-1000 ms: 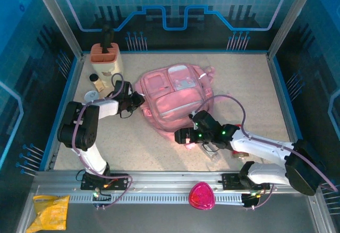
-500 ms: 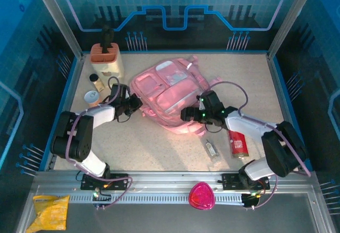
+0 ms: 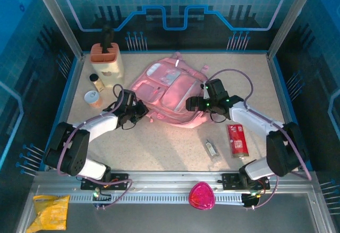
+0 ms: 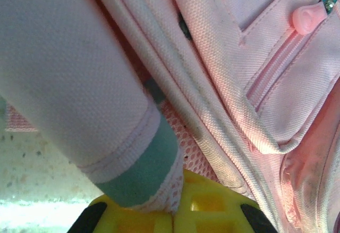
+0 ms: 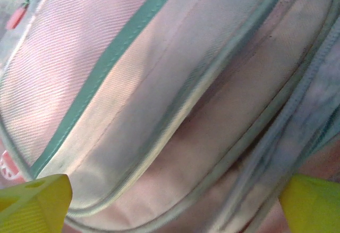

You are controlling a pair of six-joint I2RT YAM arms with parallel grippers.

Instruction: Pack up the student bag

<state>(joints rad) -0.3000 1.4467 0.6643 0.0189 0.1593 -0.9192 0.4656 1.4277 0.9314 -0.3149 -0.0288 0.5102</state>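
1. Lying front-up in the middle of the surface (image 3: 159, 148), the bag (image 3: 172, 92) points its top loop toward the far edge. Its long axis seems to run far-to-near, tilted a little.
2. The left fingers (image 4: 207, 209) are at the bag's near-left corner. They are closed together, with a fold of pink mesh and a teal-edged strap pinched at their tips.
3. The right fingers (image 5: 37, 198) stand wide apart and hold nothing. They are moving over the bag's near-right part.
4. The bag therefore lies between the two arms, to the right of the left fingers and to the left of the right ones. Both are at its edge, so neither arm is clearly nearer.
5. A zip pull (image 4: 308, 17) sits beside a seam that looks closed, but the bag has been turning, so I judge that turning it straight is the step in hand. The left would pull the bag by its strap while the right goes to grip it again.
6. Further out, a can (image 3: 237, 140) and a bottle (image 3: 211, 149) lie near the bag's near-right side, closer to the right arm. A jar (image 3: 94, 80), a tub (image 3: 93, 99) and a holder (image 3: 106, 57) stand to the far left.
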